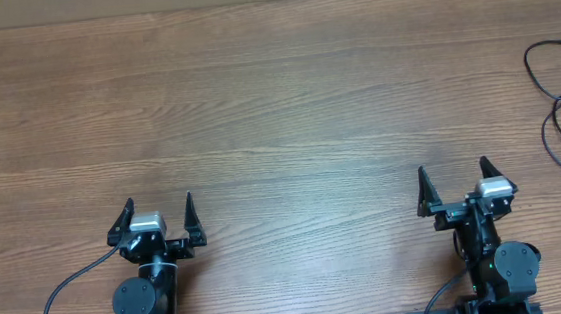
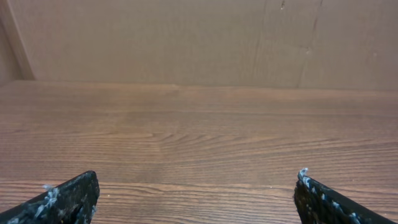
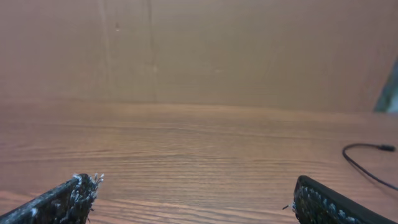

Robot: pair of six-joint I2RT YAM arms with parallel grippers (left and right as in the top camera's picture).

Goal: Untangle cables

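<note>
Both pairs of fingers released over the desk, cables off to the right

You have the wood-grain desk (image 1: 276, 97) filling the overhead view, with a brown cardboard wall (image 2: 186, 37) standing along its far edge, straight ahead of both pairs of fingers. Your left fingers (image 1: 158, 198) are spread wide and grasping nothing, with only wood grain showing between the tips. Your right fingers (image 1: 452, 166) are spread just as wide, also grasping nothing. The cables (image 1: 546, 134) lie as thin black loops on the desk well out to the right of the right fingers and a little ahead of them, running off the edge of the overhead view. One small black plug (image 3: 387, 148) at the end of a strand shows ahead and to the right of the right fingertip, well apart from it
</note>
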